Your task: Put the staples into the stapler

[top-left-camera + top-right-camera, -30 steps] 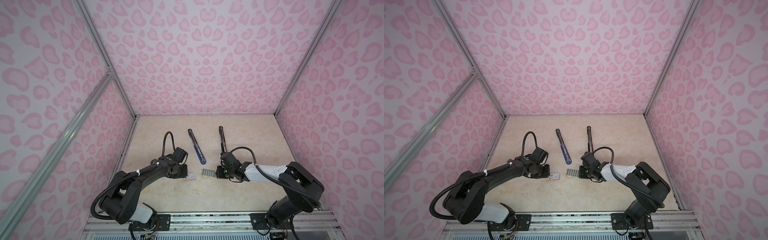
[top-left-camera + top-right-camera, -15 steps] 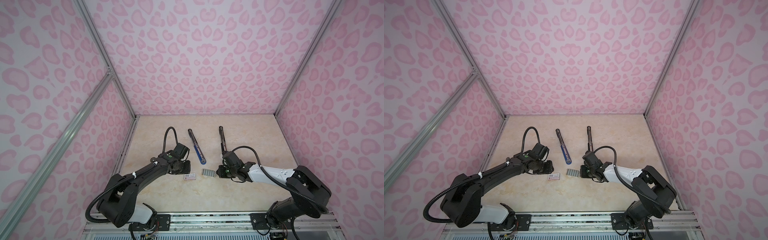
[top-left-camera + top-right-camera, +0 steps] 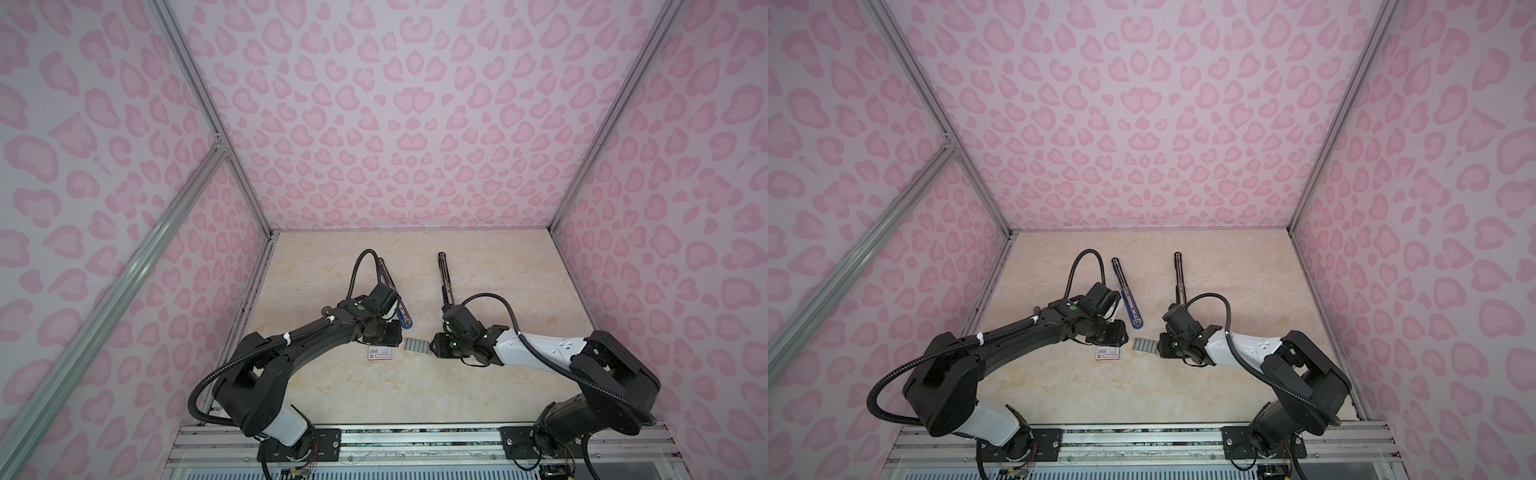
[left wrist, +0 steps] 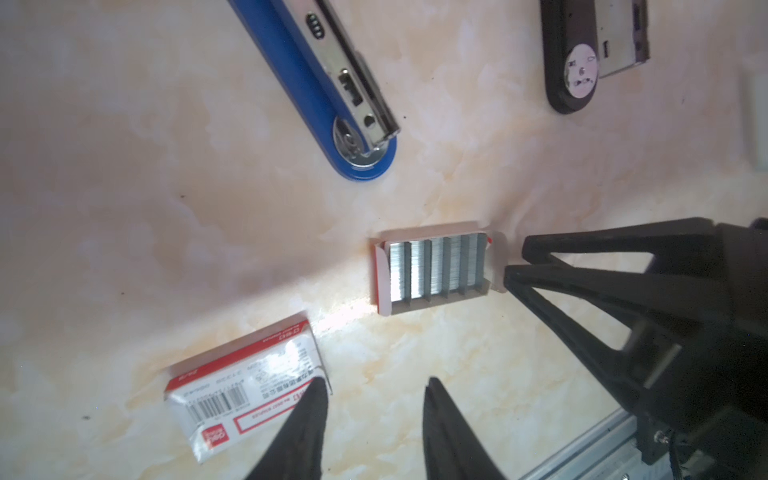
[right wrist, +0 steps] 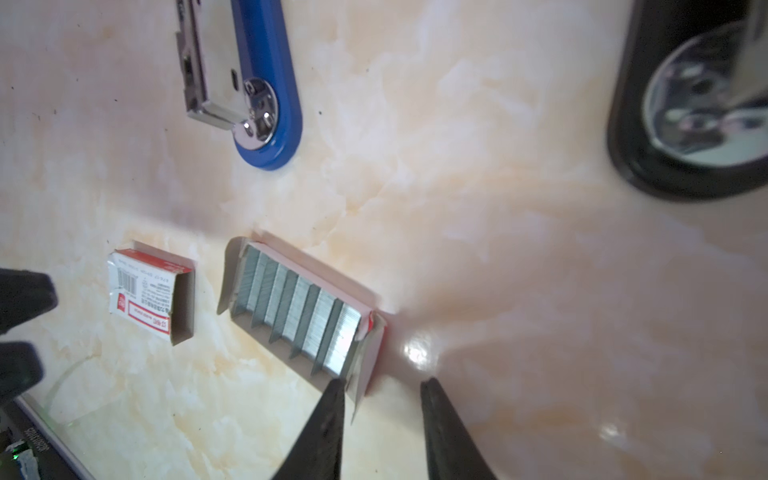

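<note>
The staples (image 3: pixel 415 345) (image 3: pixel 1144 345) are silvery strips lying side by side in an open white-and-red cardboard tray (image 4: pixel 380 282) (image 5: pixel 232 270). The staples (image 4: pixel 436 270) (image 5: pixel 295 307) lie between my two grippers. My right gripper (image 5: pixel 382 386) (image 3: pixel 432 345) is open at the tray's end flap, holding nothing. My left gripper (image 4: pixel 374 384) (image 3: pixel 390 336) is open over bare table, one tip above the corner of the box sleeve (image 4: pixel 249 390). The blue stapler (image 3: pixel 1127 295) (image 4: pixel 324 83) and the black stapler (image 3: pixel 1179 278) (image 5: pixel 685 104) lie opened flat beyond the tray.
The white-and-red barcoded box sleeve (image 3: pixel 380 354) (image 5: pixel 149 299) lies just left of the tray. Pink patterned walls (image 3: pixel 395 124) close in three sides. A metal rail (image 3: pixel 415 440) runs along the front edge.
My right gripper's jaws have parted at the tray's end flap. My left gripper has moved right, from beside the sleeve toward the tray.
</note>
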Action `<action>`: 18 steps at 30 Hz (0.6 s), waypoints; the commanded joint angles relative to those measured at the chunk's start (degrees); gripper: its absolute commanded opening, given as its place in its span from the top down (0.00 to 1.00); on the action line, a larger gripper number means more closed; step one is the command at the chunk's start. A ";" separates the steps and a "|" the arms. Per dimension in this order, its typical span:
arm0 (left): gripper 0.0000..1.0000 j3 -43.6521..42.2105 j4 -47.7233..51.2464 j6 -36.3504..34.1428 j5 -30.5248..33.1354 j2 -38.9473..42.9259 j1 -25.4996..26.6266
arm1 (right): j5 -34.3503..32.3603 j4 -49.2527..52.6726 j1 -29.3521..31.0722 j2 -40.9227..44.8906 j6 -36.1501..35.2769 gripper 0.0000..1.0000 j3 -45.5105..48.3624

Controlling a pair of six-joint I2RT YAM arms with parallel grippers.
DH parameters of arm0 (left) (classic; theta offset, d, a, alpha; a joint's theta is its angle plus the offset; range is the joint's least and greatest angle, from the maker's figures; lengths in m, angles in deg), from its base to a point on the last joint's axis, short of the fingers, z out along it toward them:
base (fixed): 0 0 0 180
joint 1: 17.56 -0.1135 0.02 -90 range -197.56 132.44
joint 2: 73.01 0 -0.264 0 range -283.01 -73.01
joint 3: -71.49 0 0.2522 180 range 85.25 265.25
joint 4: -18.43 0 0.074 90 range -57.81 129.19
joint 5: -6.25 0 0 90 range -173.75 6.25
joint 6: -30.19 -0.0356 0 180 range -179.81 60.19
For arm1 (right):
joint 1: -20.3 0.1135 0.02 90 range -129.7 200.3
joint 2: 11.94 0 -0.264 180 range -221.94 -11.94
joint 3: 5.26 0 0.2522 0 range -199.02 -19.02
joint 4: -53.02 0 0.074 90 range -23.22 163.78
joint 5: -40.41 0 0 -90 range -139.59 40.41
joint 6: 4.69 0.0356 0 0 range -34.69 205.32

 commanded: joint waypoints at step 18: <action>0.59 4.99 -1.04 -0.86 -3.89 -4.94 1.94 | 0.97 -2.87 -0.08 -0.11 1.02 0.74 2.11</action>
